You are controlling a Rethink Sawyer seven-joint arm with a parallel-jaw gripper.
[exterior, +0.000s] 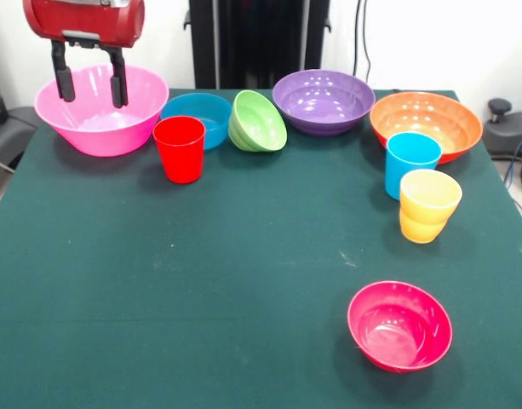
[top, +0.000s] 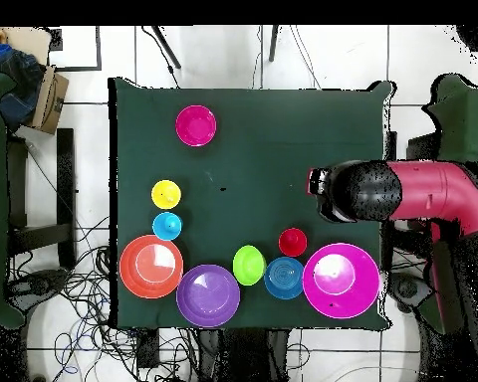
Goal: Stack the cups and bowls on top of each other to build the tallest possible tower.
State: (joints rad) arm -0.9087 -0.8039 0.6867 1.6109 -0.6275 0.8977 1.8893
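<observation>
Front view: black two-fingered claw [exterior: 91,82] hanging empty, fingers apart, in front of large glossy pink plastic bowl [exterior: 101,109] at one end of green worktop [exterior: 201,281]. Beside it, smooth red plastic tumbler [exterior: 180,149], small blue bowl [exterior: 199,118], tilted small green bowl [exterior: 258,121], medium purple bowl [exterior: 324,100], orange bowl [exterior: 426,125]. Sky-blue tumbler [exterior: 410,163] just behind yellow waisted tumbler [exterior: 428,205]. Crimson-pink bowl [exterior: 399,325] apart, nearest camera.

Overhead view: nothing stacked; arm's red and black head [top: 367,192] over worktop edge beside pink bowl.

Bowls [exterior: 324,102] crowded along one edge — middle open
</observation>
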